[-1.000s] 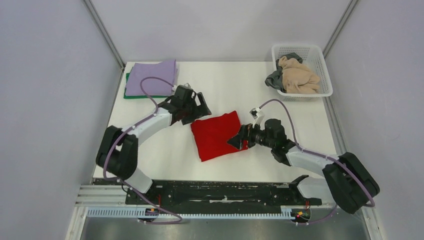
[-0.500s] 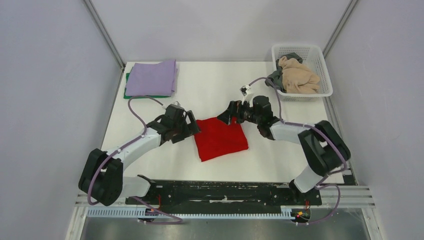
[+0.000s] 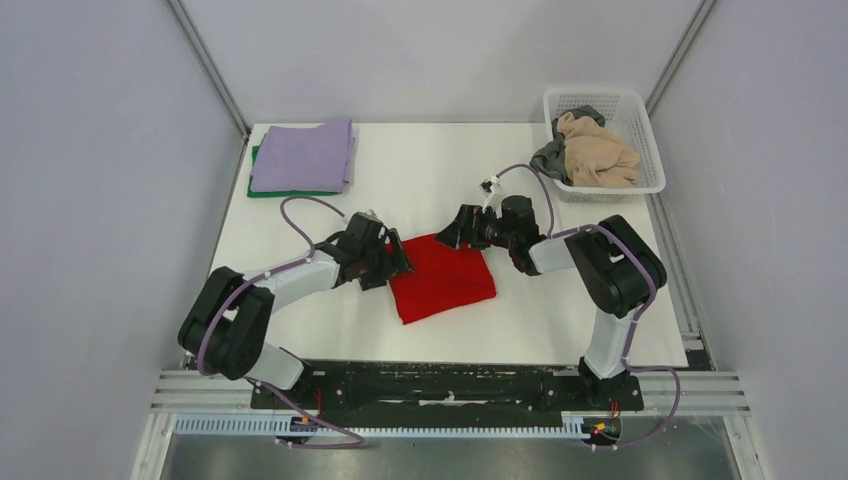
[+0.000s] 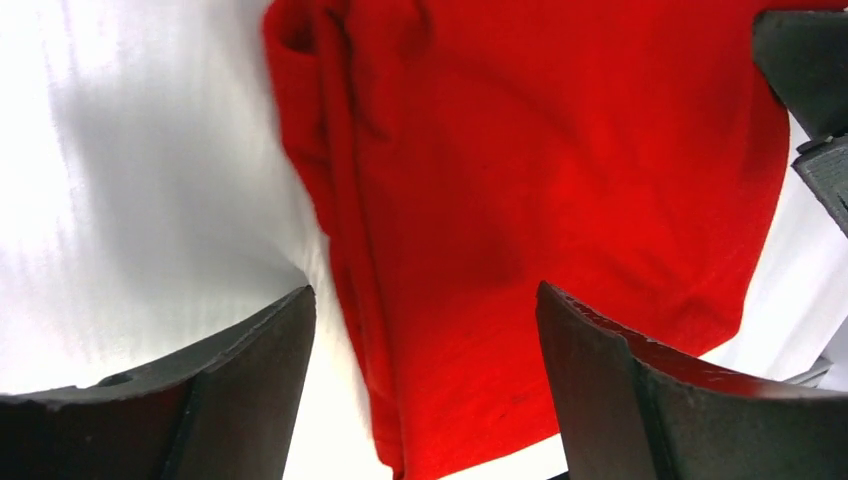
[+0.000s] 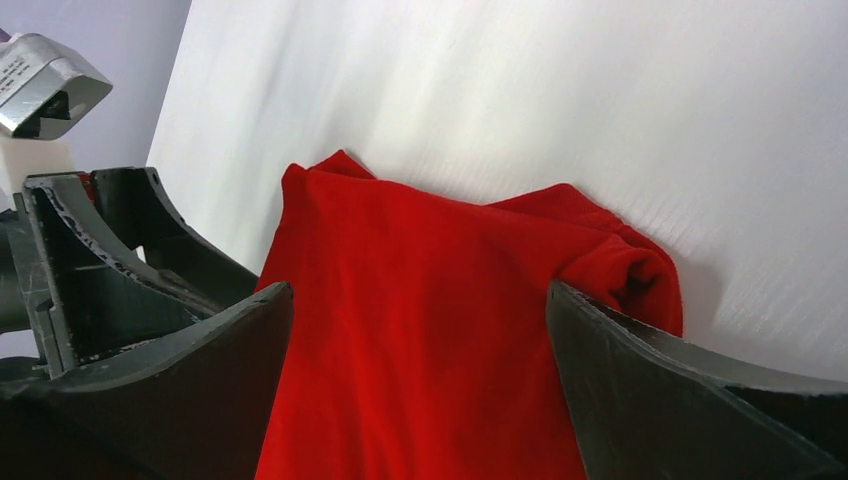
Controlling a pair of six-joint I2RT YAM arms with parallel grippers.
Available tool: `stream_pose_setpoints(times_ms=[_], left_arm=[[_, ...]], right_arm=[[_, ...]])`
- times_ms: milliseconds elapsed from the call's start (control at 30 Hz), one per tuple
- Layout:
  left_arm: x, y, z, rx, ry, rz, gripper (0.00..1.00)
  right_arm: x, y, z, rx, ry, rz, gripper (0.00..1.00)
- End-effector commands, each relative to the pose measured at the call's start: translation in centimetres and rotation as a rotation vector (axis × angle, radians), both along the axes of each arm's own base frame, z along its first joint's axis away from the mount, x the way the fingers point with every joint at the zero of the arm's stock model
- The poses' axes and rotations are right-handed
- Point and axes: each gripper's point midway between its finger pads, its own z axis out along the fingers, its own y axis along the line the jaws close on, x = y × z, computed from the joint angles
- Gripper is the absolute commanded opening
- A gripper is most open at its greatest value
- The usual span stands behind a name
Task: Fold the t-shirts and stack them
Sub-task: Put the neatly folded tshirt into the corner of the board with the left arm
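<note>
— Three t-shirts are lying on the table (image 3: 430, 170). What else is sitting around them?

— White lattice basket (image 3: 648, 140) is sitting at the far right corner, holding a beige cloth (image 3: 600, 158) and a grey cloth (image 3: 548, 160). Lilac t-shirt (image 3: 303, 155) is lying folded at the far left corner on top of the green t-shirt (image 3: 270, 193), which is showing only as an edge. All of these are lying well apart from the arms.

— Where is the third lying?

— Red t-shirt (image 3: 445, 280) is lying folded near the table's middle, between the left gripper (image 3: 395, 262) and the right gripper (image 3: 450, 232). Each gripper is facing the other across the cloth.

— What are the wrist views adding?

— Top view is not resolving the jaws. Left wrist view is showing that gripper's fingers (image 4: 250, 380) spread wide over the shirt's rolled edge, clamping nothing. Right wrist view is showing its fingers (image 5: 640, 380) likewise spread over the far edge, with a bunched fold lying just beside one finger.

— Arm poses?

— Left arm is reaching forward and rightward, low over the table. Right arm is bending sharply at the elbow, with the forearm pointing leftward. Whether any fingertip is touching cloth, I cannot tell.
</note>
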Motion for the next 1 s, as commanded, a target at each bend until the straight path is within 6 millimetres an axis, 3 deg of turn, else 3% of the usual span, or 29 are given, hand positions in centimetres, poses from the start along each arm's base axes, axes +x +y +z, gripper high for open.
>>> stream_pose_setpoints(times_ms=[0,133,233,300,400,500,600,800,967], left_arm=[[-0.9,-1.4,-1.7,-0.002,0.056,-0.008,0.83],[-0.6,-1.0,-3.0,0.088,0.038,0.029,0.7],[0.7,0.1,-4.0,0.206,0.05,0.065,0.49],[1.7,-0.2,-4.3,0.242,0.06,0.055,0.34],[2.7,-0.1,-4.4,0.294,0.065,0.048,0.02],[3.9,1.4,-3.5,0.411,0.031,0.043,0.02],[6.2,3.4,-0.9,0.574,-0.043,0.046,0.02],[11.9,5.6,4.2,0.829,-0.214,0.016,0.02],[16.5,6.8,7.7,1.034,-0.331,-0.02,0.02]], right_arm=[[-0.7,0.1,1.5,0.032,-0.017,0.015,0.98],[-0.9,-0.3,2.8,0.042,-0.043,0.006,0.98],[-1.7,-0.7,3.4,0.053,-0.052,0.014,0.98],[-2.5,-1.0,4.0,0.066,-0.066,0.031,0.98],[-3.4,-1.8,4.7,0.063,-0.088,0.043,0.98],[-4.0,-3.2,5.4,0.024,-0.13,0.022,0.98],[-4.0,-5.3,6.0,-0.081,-0.202,-0.039,0.98],[-3.6,-11.7,7.0,-0.289,-0.3,-0.314,0.98],[-4.6,-16.6,7.1,-0.424,-0.347,-0.487,0.98]])
